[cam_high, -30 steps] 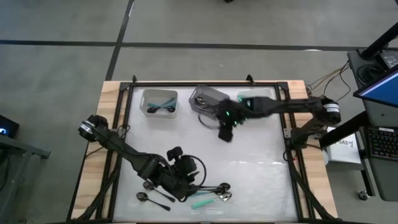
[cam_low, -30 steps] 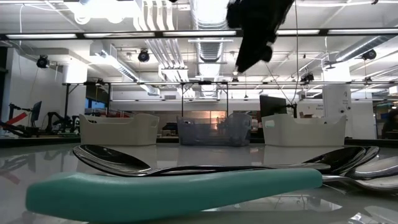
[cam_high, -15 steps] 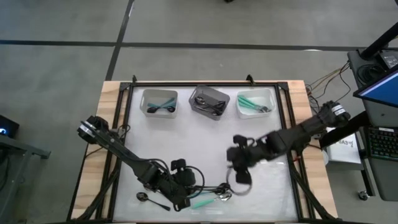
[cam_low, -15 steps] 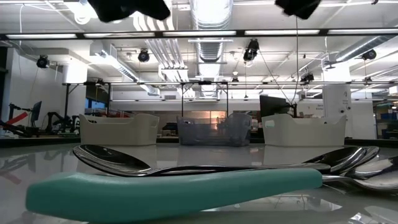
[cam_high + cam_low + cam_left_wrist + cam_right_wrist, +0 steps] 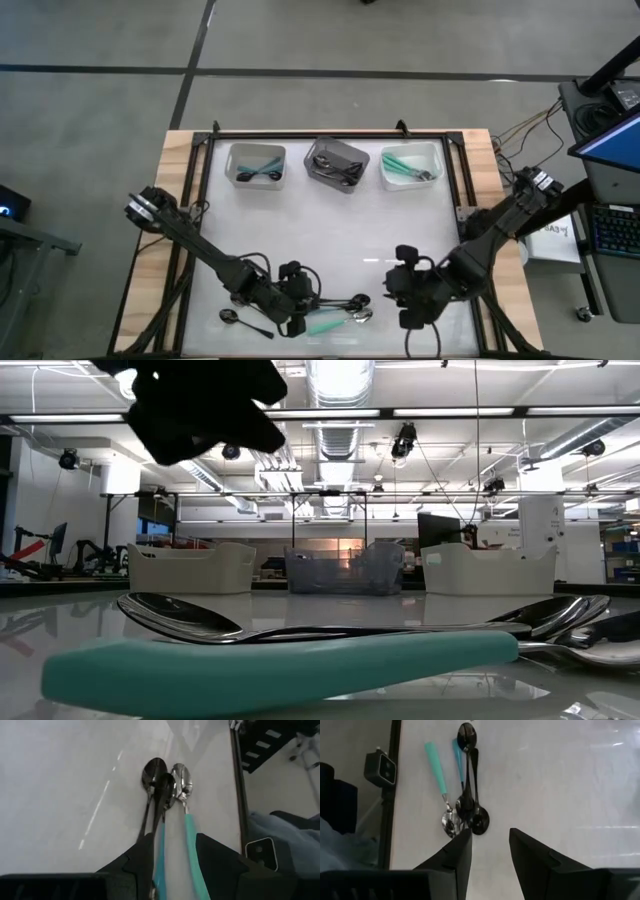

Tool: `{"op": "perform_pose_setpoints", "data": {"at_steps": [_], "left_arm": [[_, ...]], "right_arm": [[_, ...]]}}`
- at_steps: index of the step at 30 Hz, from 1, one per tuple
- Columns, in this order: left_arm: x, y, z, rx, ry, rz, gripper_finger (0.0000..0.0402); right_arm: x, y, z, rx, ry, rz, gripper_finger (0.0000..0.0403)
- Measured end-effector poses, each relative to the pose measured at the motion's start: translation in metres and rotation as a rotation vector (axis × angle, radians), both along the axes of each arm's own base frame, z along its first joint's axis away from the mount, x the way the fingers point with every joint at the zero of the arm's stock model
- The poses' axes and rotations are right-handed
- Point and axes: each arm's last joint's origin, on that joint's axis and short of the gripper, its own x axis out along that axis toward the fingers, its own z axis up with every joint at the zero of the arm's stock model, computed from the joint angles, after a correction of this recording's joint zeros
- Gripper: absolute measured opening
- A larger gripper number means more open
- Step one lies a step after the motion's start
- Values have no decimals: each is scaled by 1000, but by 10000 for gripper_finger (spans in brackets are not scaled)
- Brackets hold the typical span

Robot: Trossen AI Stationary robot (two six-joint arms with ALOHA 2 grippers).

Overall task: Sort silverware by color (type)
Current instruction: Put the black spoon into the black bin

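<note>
A small cluster of spoons (image 5: 345, 310) lies near the table's near edge: two with teal handles (image 5: 192, 845) and black ones (image 5: 152, 770) beside them. More black spoons (image 5: 232, 316) lie to the left. My left gripper (image 5: 303, 316) is open and low over the cluster, its fingers (image 5: 142, 857) standing on either side of the handles. My right gripper (image 5: 400, 295) is open, to the right of the cluster, and faces the spoon bowls (image 5: 465, 817). In the low view a teal handle (image 5: 280, 665) fills the foreground, and the left gripper (image 5: 200, 400) hangs above it.
Three bins stand along the far edge. The left white bin (image 5: 234, 175) holds teal-handled spoons, the grey middle one (image 5: 318, 152) black spoons, and the right white bin (image 5: 436, 172) teal spoons. The table's dark frame (image 5: 470, 290) runs close by the right arm. The white middle is bare.
My right arm has swung from over the grey middle bin to the near side of the table, ending right of the spoon cluster. My left gripper has shifted a little toward the near edge and come down over the spoon handles.
</note>
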Motion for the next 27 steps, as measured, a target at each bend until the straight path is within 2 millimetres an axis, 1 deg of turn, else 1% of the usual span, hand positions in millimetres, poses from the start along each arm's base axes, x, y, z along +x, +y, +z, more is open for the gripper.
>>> {"op": "perform_pose_setpoints", "data": {"at_steps": [4,7,11,17,20,23,27], "left_arm": [[4,-3,-18,17,19,-13,129],[10,-8,-32,55,56,-52,129],[25,-19,-40,140,75,-132,129],[44,-32,-53,311,227,-216,128],[54,-38,-56,356,259,-243,122],[64,-45,-52,385,237,-278,115],[69,-44,-49,408,238,-295,114]], "right_arm": [[-5,5,0,3,-8,-2,123],[-5,5,-4,5,2,-14,123],[-5,5,-6,1,7,-21,123],[-6,4,-11,-11,19,-22,123],[-7,3,-15,-16,30,-29,123],[-7,2,-18,-21,37,-31,123],[-8,1,-23,-22,50,-42,123]]}}
